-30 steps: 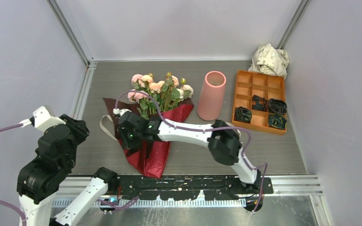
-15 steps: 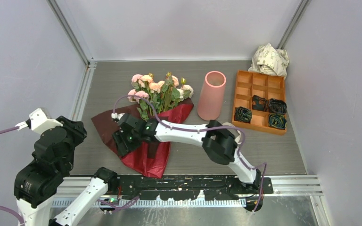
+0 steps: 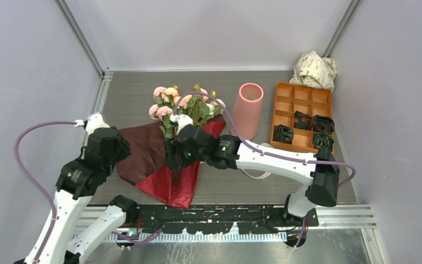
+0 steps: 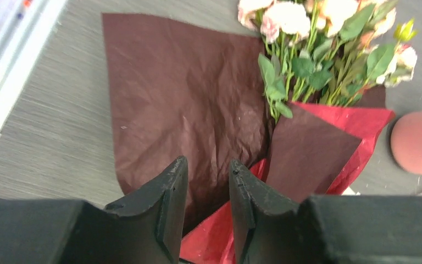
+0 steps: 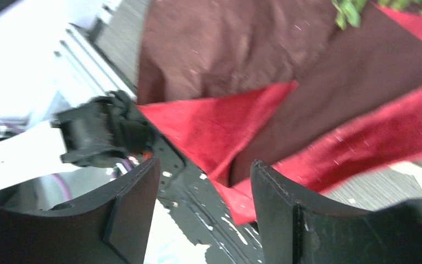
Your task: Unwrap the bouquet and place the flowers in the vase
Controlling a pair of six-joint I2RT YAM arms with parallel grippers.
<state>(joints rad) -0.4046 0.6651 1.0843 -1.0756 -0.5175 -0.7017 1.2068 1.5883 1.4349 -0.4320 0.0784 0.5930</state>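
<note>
Bouquet half unwrapped on the worktop, directly under the right pincer.
Right pincer spread and empty; left pincer slightly parted, nothing visible between its fingers, over the opened dark paper flap. Flowers lie just beyond both; vase stands upright, beyond the right pincer and to its right. Next, I judge: pinch the stems and lift them free.

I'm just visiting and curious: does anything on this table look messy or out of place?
The dark red paper lies spread open and crinkled beside the flowers; a crumpled paper ball sits in the far right corner.
</note>
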